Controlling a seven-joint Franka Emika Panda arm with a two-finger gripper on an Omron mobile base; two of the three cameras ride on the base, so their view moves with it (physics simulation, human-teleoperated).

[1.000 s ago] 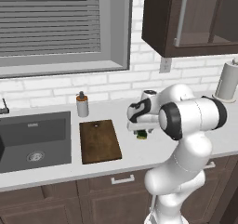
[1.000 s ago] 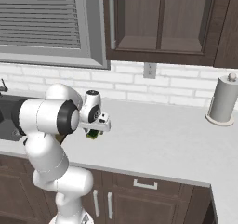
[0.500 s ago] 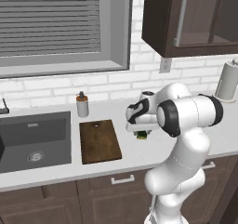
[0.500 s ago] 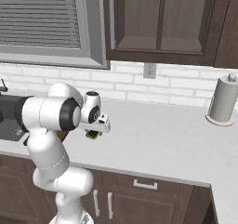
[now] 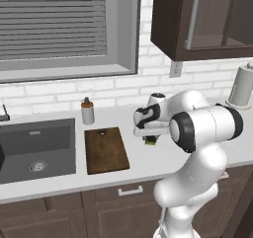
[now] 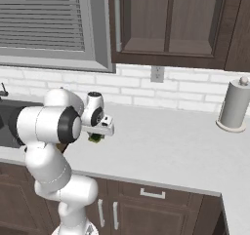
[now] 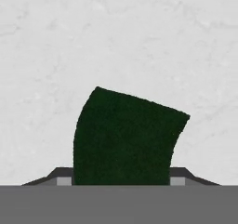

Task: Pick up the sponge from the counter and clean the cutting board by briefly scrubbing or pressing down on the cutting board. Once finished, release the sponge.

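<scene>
A: Claw (image 7: 122, 181) is seen just above the counter (image 7: 56, 42), fingers (image 7: 65, 180) set on either side of the sponge (image 7: 124, 135). Dark green face is bracketed at both flanks; the jaws look pressed against it, so a pinch on the sponge is judged likely.

B: Is it lifted?

A: Cannot be told. In the base views the sponge (image 5: 150, 140) is seen directly under the claw (image 5: 150, 136), at or just above the counter (image 5: 148, 163).

B: Board position?

A: Cutting board (image 5: 105, 149) is found well off to the claw's side, toward the sink (image 5: 34, 148), flat on the counter. A soap bottle (image 5: 87, 111) stands just behind its far edge.

B: Risks?

A: Sponge is soft; a shallow pinch could be shed once the lift or the sideways carry is started. If it is gripped off-centre, it could be twisted out when pressed on the board. The bottle could be clipped if the carry is run too far back.
</scene>
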